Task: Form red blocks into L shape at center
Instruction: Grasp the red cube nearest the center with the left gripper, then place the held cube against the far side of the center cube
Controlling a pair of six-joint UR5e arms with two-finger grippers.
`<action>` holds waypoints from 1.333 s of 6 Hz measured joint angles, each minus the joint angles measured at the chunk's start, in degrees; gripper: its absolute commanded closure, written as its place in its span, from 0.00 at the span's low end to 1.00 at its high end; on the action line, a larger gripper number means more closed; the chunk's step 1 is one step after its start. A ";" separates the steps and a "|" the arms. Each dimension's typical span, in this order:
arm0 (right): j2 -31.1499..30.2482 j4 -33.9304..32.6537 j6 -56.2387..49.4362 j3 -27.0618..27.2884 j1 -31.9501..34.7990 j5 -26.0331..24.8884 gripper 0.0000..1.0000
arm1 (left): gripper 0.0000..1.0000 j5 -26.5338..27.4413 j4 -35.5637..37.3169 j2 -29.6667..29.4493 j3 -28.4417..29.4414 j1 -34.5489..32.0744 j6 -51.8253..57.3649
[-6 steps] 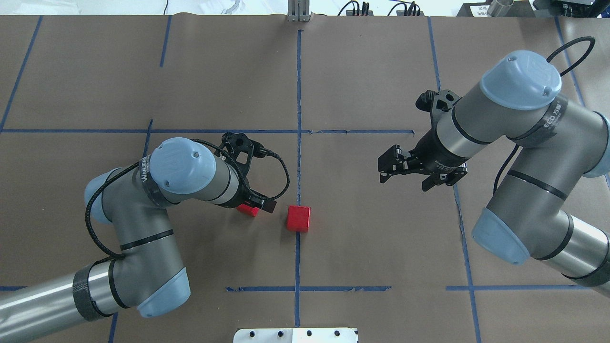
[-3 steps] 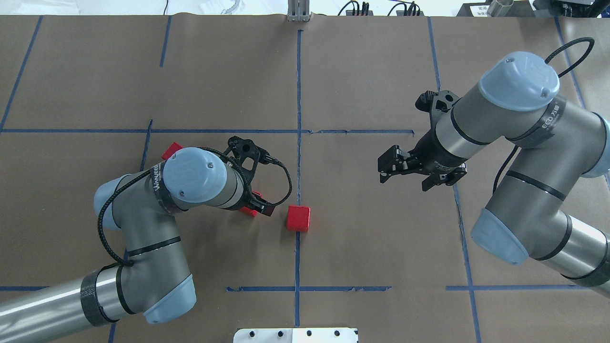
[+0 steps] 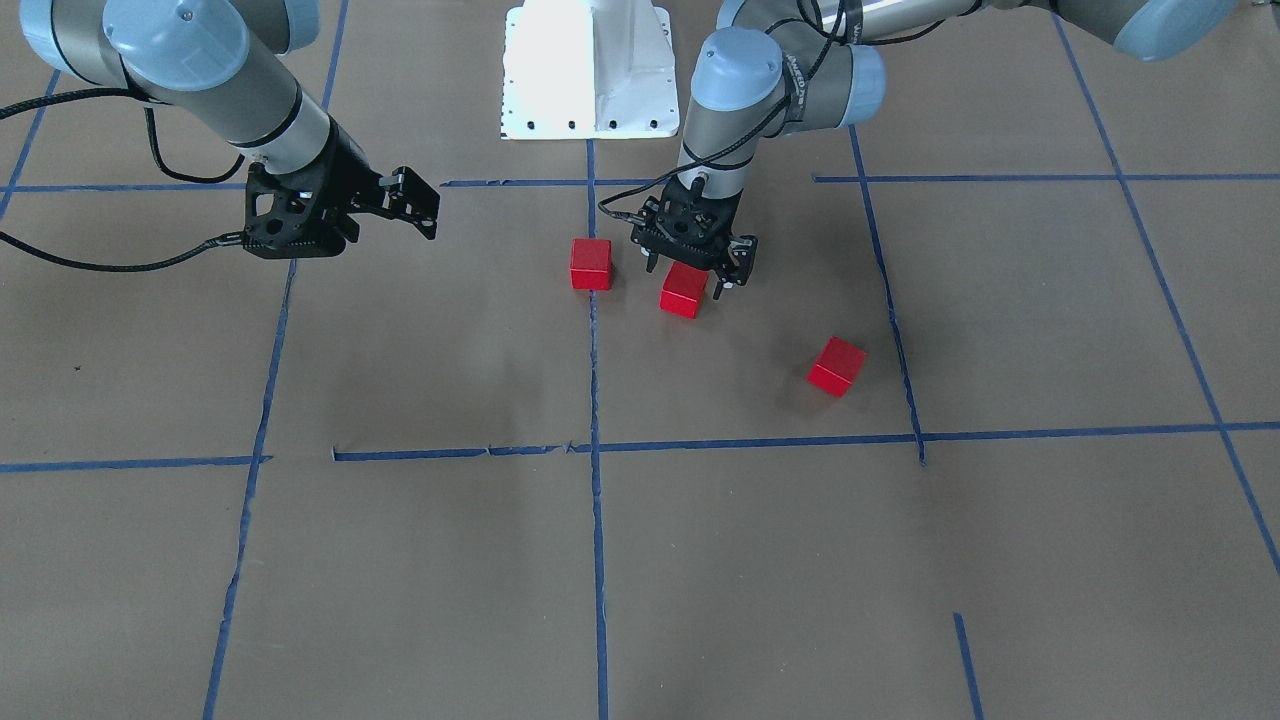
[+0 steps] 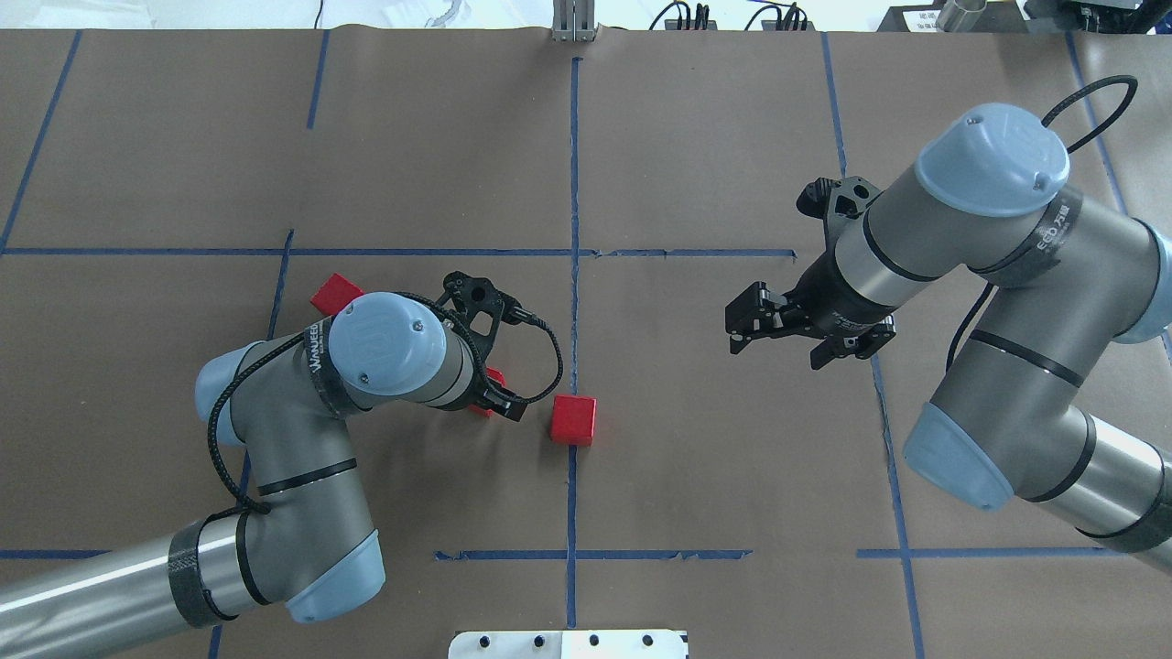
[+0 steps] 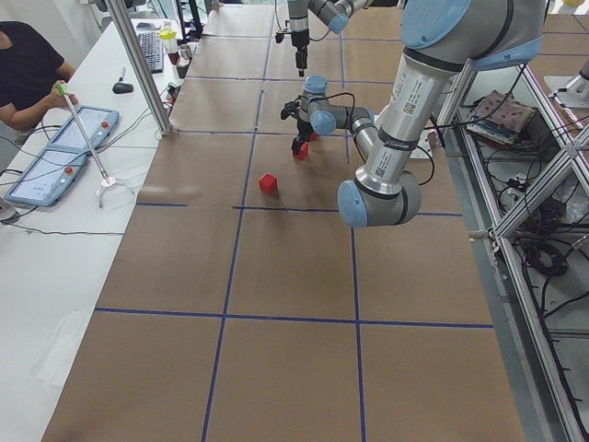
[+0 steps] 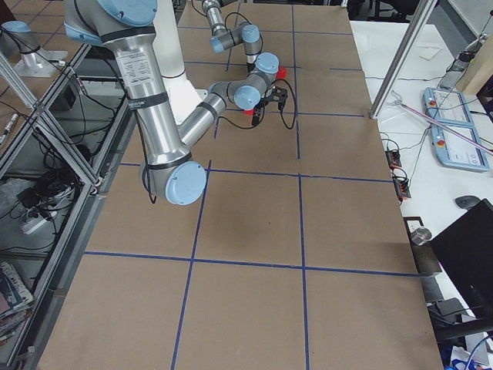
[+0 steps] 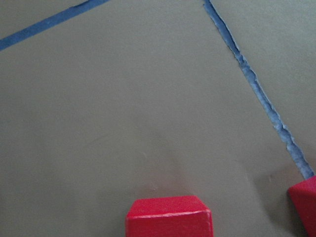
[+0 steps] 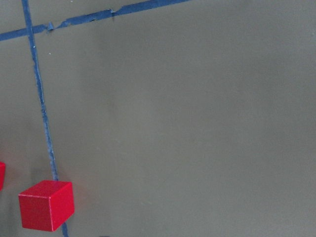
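Three red blocks lie on the brown paper. One red block [image 4: 573, 420] [image 3: 590, 263] sits on the middle blue tape line [image 4: 574, 311]; it also shows in the right wrist view [image 8: 47, 205]. My left gripper [image 3: 693, 272] [image 4: 494, 395] is starting to close around a second red block [image 3: 684, 290] [image 7: 168, 217], low over the paper just left of that line. The third red block [image 4: 334, 293] [image 3: 837, 366] lies apart, further out on my left side. My right gripper [image 4: 774, 352] [image 3: 425, 208] is open and empty, held above the paper right of the line.
The white robot base [image 3: 590, 70] [image 4: 568, 643] stands at the near table edge. A metal post [image 4: 574, 23] stands at the far edge on the middle line. Operators' desks with tablets [image 5: 64, 147] run along the far side.
My left arm's elbow and wrist have swung right and the gripper has turned a little over its block. That uncovered the third block behind the arm. The right arm barely moved.
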 measured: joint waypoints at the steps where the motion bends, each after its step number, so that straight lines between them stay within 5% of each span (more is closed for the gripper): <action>1: 0.00 0.01 0.00 -0.05 -0.08 -0.01 0.00 | 1.00 0.02 0.00 -0.08 0.24 0.03 0.18; 4: 0.02 -0.04 0.00 0.01 -0.03 0.07 0.00 | 1.00 0.08 0.46 -3.31 0.90 -2.01 -2.11; 8: -4.71 0.05 0.00 1.71 2.29 0.44 0.00 | 1.00 -0.09 2.77 -12.61 8.89 -1.69 -25.31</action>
